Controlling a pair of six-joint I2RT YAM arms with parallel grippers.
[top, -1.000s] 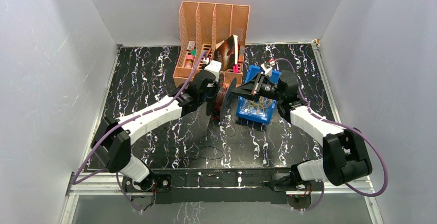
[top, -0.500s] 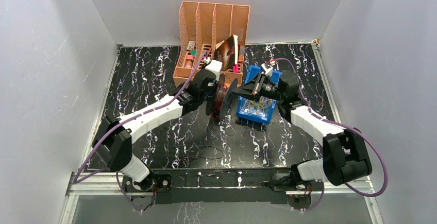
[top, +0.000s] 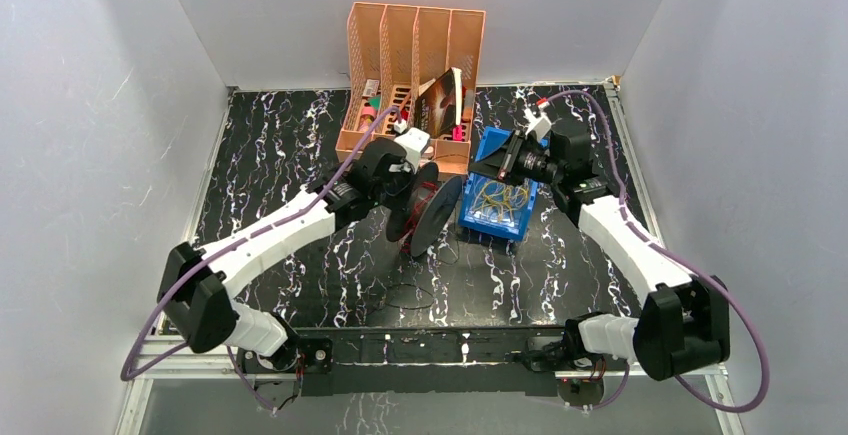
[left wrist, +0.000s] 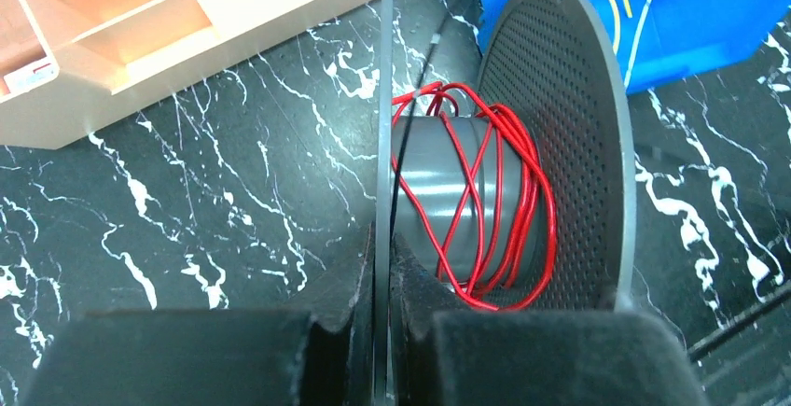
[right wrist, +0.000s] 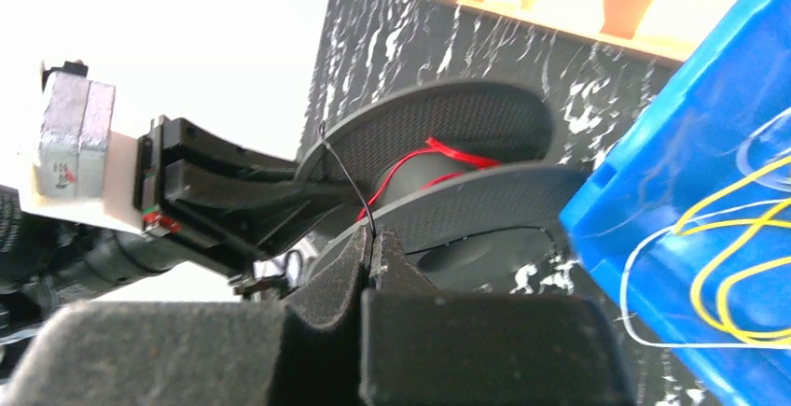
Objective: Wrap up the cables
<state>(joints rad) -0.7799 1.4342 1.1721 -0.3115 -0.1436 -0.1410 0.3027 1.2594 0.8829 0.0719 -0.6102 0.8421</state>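
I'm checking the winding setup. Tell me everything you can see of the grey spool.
Dark grey and plastic-looking, the spool has two wide perforated discs on a smooth core, loosely looped with red cable. It is tilted, near the orange organizer and blue bin; the left pincer grips one disc's edge.

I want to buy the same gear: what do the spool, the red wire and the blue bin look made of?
The spool: grey matte plastic, probably moulded; its disc is dotted with fine dimples or holes. The red wire: glossy plastic insulation, likely over metal, judging by its springy loops. The blue bin: smooth, slightly shiny hard plastic.
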